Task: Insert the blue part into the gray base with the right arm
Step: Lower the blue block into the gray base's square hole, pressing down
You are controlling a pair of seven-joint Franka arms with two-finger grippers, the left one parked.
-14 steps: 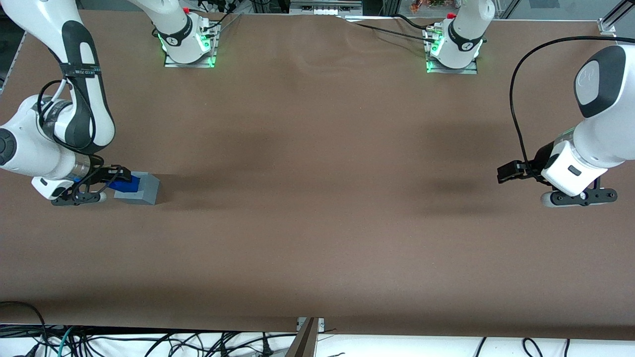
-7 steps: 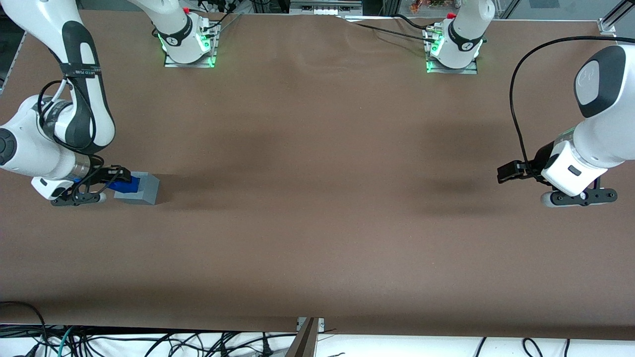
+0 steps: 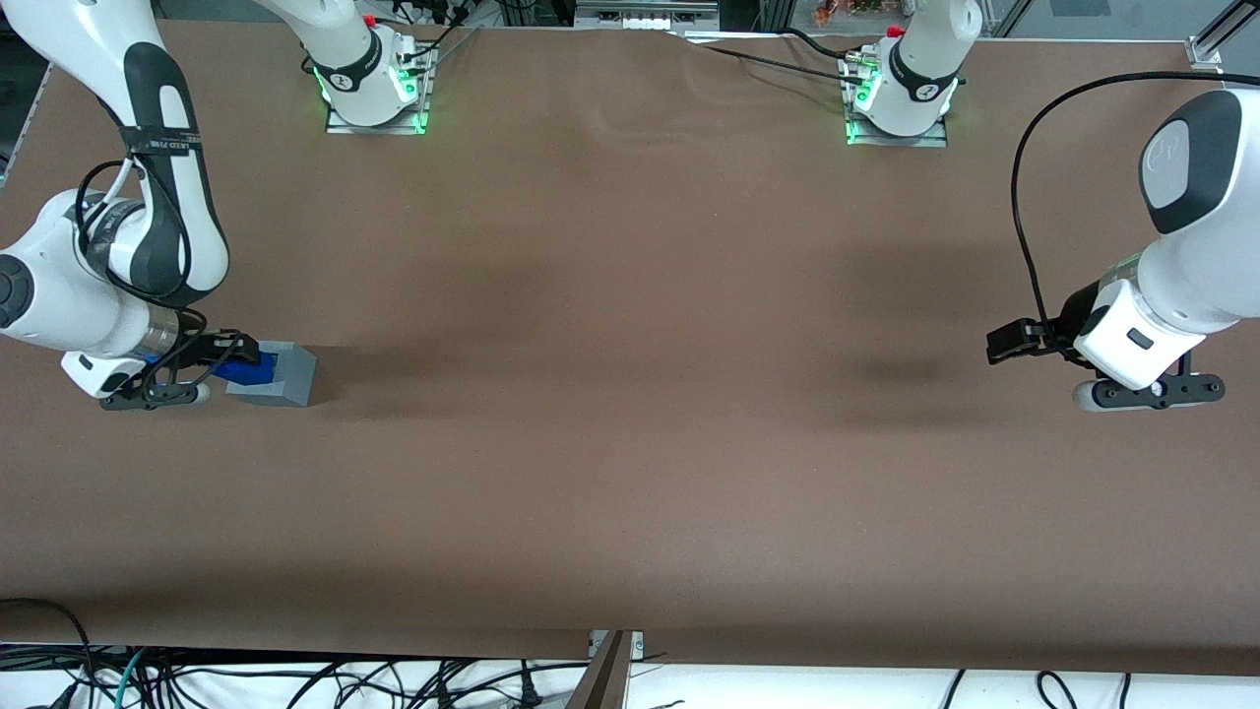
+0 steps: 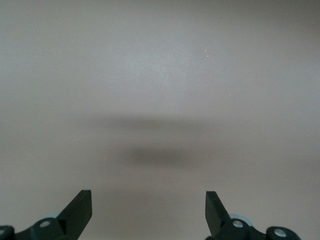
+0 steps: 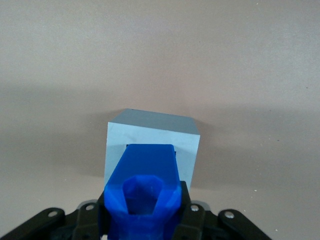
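Blue part: the small bright-blue plastic block [image 5: 142,192] is showing a wide flat body and a narrower knob with a hollow in its end. It is leaning over the top of the gray cube, with its lower end at the square hole.

Gray base: the light-gray plastic cube [image 3: 285,376] is sitting flat on the table, toward the working arm's end. In the right wrist view the gray cube [image 5: 152,137] is looking pale, with sharp edges and a square hole in its top face.

Gripper: the black two-finger gripper [image 5: 143,210] of the white right arm [image 3: 94,286] is squeezing the blue block by its knob, one finger on each side, just above the cube.

Table: the brown table top [image 3: 630,394] is lying under everything.
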